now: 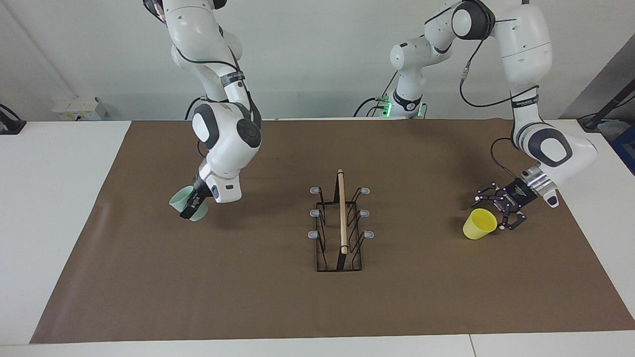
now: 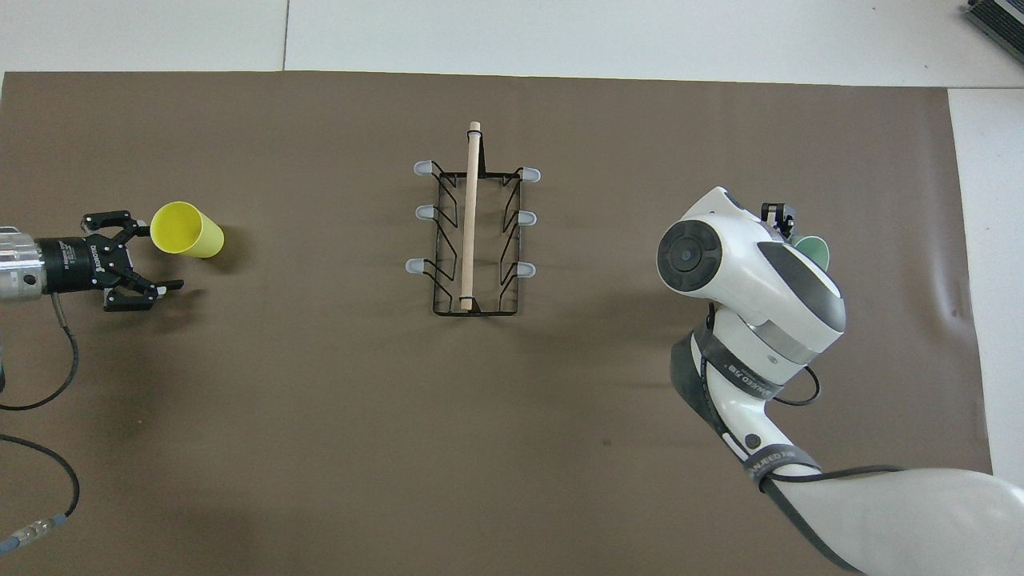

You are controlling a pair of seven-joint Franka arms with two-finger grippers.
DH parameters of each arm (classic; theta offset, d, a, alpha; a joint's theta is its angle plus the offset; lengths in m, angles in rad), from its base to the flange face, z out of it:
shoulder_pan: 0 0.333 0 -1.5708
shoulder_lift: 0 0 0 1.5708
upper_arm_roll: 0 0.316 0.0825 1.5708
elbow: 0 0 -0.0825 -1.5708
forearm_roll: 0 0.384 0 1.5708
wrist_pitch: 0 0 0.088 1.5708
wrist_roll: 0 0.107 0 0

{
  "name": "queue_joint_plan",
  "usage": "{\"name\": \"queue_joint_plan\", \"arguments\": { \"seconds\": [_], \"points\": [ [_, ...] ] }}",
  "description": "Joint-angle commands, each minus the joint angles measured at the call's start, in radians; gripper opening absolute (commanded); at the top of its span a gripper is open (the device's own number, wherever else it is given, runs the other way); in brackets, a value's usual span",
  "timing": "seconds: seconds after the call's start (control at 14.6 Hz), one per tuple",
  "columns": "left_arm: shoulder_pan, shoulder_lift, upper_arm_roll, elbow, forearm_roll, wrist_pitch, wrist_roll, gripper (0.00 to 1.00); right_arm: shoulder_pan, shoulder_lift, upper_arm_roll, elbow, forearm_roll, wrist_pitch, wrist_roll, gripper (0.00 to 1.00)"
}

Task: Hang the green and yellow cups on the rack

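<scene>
Brown mat covers most of the white table; the rack stands on it about midway between the two arms' ends, its light wooden rod running lengthwise along the top of the black wire frame, three grey-tipped prongs sticking out on each long side, none carrying a cup. Taking the rack as landmark: the green cup is toward the right arm's end of the table from the rack, held around its body by the right gripper, fingers closed on the cup wall, cup tilted with its mouth turned away from the rack. From the overhead view only a sliver of that cup shows past the right arm's white wrist. Whether the cup's base clears the mat I cannot tell for certain; in the facing view it hangs just over the mat. The yellow cup stands upright on the mat toward the left arm's end from the rack, well apart from it, its open mouth facing up. Left gripper is low at that mouth, fingers spread wide, one fingertip just beside the rim of the yellow cup, the other clear of it; nothing gripped.
</scene>
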Motion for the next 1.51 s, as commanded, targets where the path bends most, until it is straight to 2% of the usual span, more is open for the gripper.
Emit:
{"name": "queue_joint_plan", "arguments": {
  "seconds": [0.0, 0.48, 0.62, 1.1, 1.3, 1.44],
  "points": [
    [-0.023, -0.047, 0.002, -0.078, -0.071, 0.053, 0.023, 1.00, -0.019, -0.039, 0.008, 0.039, 0.145, -0.010, -0.013, 0.00],
    [-0.057, -0.046, 0.002, -0.078, -0.141, 0.074, 0.024, 1.00, -0.071, -0.212, 0.002, 0.049, 0.589, -0.005, -0.024, 0.00],
    [-0.066, -0.047, 0.002, -0.078, -0.145, 0.092, 0.024, 1.00, -0.082, -0.238, 0.002, 0.049, 0.704, 0.002, -0.022, 0.00],
    [-0.123, -0.038, -0.001, -0.077, -0.189, 0.175, 0.023, 1.00, -0.103, -0.290, 0.000, 0.029, 1.225, 0.082, -0.033, 0.00],
    [-0.147, -0.038, -0.001, -0.078, -0.191, 0.214, 0.024, 1.00, -0.094, -0.327, 0.002, -0.075, 1.426, 0.259, -0.111, 0.00],
    [-0.161, -0.045, -0.001, -0.078, -0.191, 0.223, 0.026, 1.00, -0.092, -0.356, 0.002, -0.140, 1.582, 0.327, -0.198, 0.00]
  ]
}}
